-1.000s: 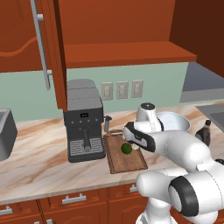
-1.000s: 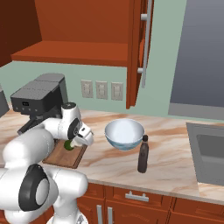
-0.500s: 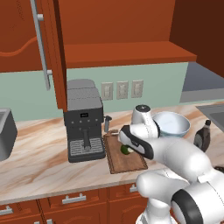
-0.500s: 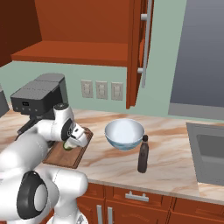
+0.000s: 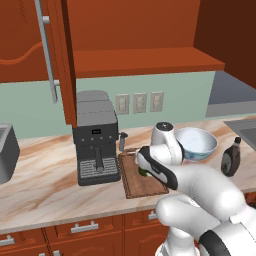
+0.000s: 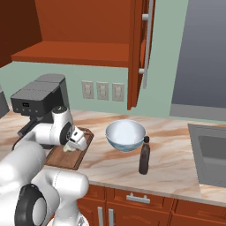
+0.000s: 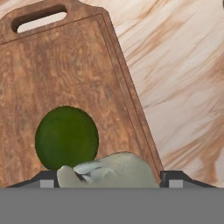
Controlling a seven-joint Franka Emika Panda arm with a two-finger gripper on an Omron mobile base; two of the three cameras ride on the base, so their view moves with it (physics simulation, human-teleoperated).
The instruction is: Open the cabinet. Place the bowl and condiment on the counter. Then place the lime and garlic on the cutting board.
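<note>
Marbled beige counter [image 5: 45, 185] runs under the open cabinet [image 5: 55, 55] in the left base view, against a pale green wall; a black coffee machine [image 5: 95, 137] stands beside the cutting board [image 5: 137, 180], where the lime [image 5: 143, 172] peeks out under the arm, with the bowl [image 5: 196, 143] and condiment [image 5: 230, 157] further right. From the right base view, the gripper [image 6: 73, 145] hangs low over the board [image 6: 62, 159], the bowl [image 6: 125, 134] and bottle [image 6: 144, 155] stand apart on the counter [image 6: 176, 163], and a sink [image 6: 212, 152] lies at the far right. Looking down from the hand, the lime [image 7: 66, 138] rests on the wood [image 7: 65, 74], the garlic [image 7: 109, 175] just beside it gripped between the parted fingers [image 7: 173, 179].
</note>
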